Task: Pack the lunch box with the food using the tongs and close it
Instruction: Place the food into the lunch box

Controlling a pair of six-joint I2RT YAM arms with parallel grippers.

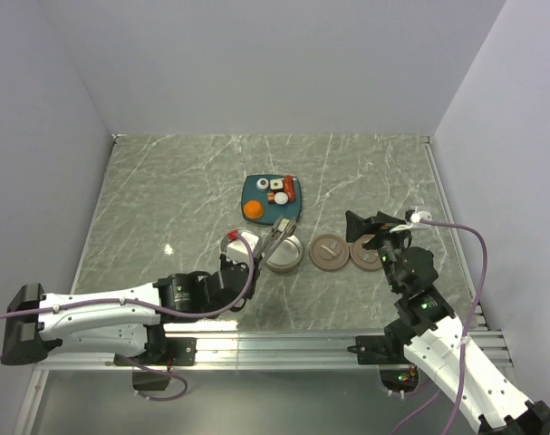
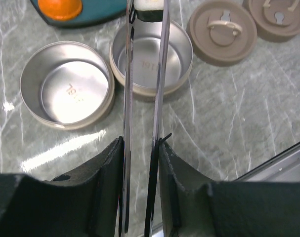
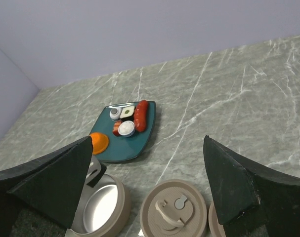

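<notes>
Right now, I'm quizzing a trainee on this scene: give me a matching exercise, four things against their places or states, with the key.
1 tongs
2 orange ball
3 brown lids
4 right gripper

A on the teal plate
B open, empty
C in the shut left gripper
D on the table beside the tins

Pairs: 1-C, 2-A, 3-D, 4-B

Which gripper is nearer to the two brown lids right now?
Right. The right gripper, open, hovers just beside the lids. The left gripper, shut on the tongs, sits beyond the open tin, to the lids' left.
</notes>
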